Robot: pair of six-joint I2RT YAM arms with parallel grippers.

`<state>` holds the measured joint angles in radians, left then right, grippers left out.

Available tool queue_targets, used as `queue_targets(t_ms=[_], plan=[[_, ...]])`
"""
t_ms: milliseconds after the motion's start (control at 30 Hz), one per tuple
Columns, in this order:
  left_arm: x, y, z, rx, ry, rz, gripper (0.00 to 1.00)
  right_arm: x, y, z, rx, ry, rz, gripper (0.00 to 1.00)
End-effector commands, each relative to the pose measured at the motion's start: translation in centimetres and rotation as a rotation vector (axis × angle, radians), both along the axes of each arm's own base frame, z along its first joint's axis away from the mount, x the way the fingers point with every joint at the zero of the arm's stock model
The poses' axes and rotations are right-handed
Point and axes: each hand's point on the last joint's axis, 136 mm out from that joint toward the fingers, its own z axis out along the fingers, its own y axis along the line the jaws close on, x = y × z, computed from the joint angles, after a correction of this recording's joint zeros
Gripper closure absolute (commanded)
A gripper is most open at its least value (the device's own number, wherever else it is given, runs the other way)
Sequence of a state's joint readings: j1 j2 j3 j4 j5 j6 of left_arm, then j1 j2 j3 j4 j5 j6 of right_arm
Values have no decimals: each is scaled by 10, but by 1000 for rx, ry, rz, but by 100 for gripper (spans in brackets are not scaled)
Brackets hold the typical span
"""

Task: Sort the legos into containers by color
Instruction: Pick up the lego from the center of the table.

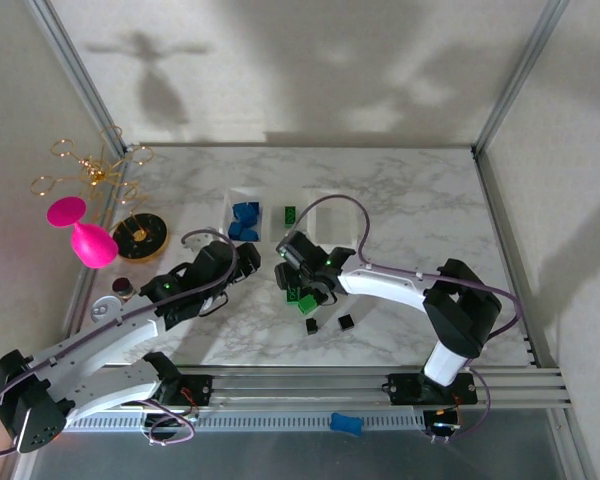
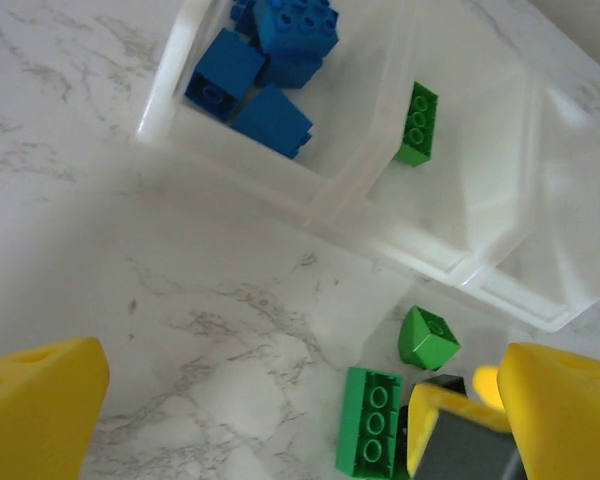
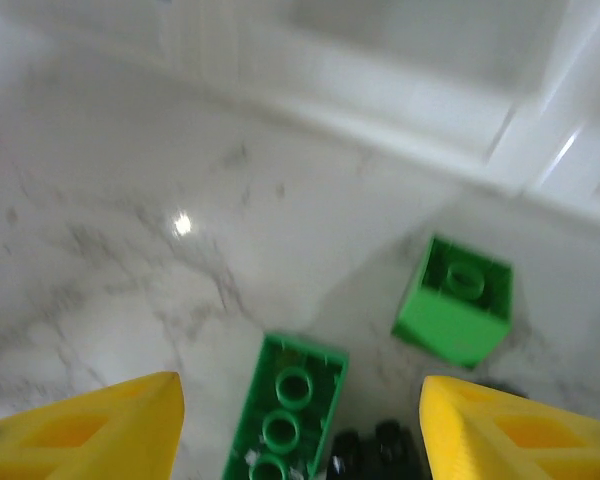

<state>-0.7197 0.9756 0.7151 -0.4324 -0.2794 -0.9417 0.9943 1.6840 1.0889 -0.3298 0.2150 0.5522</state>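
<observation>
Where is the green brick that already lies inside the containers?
In the left wrist view, the green brick lies alone in the middle compartment of the containers, right of the blue bricks.

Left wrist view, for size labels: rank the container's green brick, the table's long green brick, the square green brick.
Largest first:
Long green brick on the table
green brick in the container, maybe identical, only farther
square green brick

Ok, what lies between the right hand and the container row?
Right wrist view: a long green brick and a black brick sit inside the open right hand, a small green brick farther on, then bare marble to the container row.
</observation>
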Motion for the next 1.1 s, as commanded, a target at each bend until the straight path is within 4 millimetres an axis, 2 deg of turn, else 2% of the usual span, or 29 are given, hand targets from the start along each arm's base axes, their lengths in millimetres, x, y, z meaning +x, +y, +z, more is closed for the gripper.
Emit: queue_targets(t_ms=[0, 167, 533, 1067], plan=[[-14, 4, -15, -9, 50, -2, 0, -10, -6, -8, -7, 33, -31, 36], [-19, 9, -21, -8, 57, 10, 0, -11, -5, -22, -46, 47, -32, 36], [-23, 17, -24, 10, 61, 30, 1, -6, 10, -35, -105, 31, -6, 40], [-27, 27, -19, 12, 42, 56, 0, -10, 26, -51, -154, 26, 37, 56]])
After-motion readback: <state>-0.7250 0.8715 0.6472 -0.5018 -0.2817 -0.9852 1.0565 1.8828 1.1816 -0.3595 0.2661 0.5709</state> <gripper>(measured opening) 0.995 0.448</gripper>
